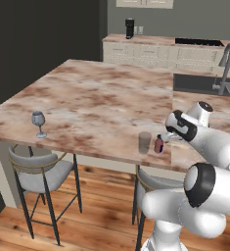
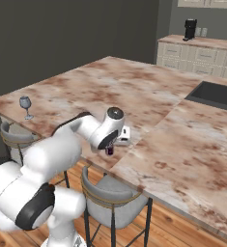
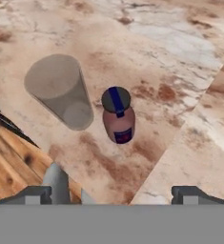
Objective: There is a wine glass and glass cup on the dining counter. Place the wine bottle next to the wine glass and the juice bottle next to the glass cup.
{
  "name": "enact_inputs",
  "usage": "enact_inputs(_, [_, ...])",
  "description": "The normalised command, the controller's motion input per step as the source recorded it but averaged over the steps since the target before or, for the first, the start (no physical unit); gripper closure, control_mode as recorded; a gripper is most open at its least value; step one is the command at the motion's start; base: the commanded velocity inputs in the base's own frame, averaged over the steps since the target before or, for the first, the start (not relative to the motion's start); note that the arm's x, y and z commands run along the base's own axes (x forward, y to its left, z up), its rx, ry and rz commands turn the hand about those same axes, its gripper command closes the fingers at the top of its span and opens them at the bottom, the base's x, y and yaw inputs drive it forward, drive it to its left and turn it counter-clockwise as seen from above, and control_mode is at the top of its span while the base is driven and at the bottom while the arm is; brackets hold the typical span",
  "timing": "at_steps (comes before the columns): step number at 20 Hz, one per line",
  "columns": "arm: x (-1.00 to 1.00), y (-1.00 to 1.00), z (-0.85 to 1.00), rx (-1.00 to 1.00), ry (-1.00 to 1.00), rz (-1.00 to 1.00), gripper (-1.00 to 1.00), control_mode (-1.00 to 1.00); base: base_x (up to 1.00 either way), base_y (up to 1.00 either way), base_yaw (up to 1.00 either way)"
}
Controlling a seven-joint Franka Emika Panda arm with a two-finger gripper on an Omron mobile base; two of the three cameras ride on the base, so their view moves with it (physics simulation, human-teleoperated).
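Juice bottle (image 3: 118, 117) stands just beside glass cup (image 3: 61, 90), frame centre; pincer (image 3: 117, 193) apart, empty above (juice step looks done). We fetch the wine bottle next.

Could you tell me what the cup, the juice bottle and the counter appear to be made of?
Cup: clear greyish glass, since the counter shows through it. Juice bottle: brownish-pink, faintly glossy body, plastic or glass, hard to tell; dark opaque cap, likely plastic. Counter: polished stone, judging by reddish-brown and cream marbling.
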Motion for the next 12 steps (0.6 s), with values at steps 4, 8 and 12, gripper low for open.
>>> enact_inputs(4, [-0.55,0.00,0.29,0.00,0.14,-0.01,-1.00,-1.00,0.00,0.00,0.00])
enact_inputs(8, [-0.63,0.00,0.17,0.00,-0.01,-0.02,-1.00,-1.00,0.00,0.00,0.00])
enact_inputs(12, [-0.57,0.11,0.01,-0.01,-0.09,-0.11,-1.00,-1.00,0.00,0.00,0.00])
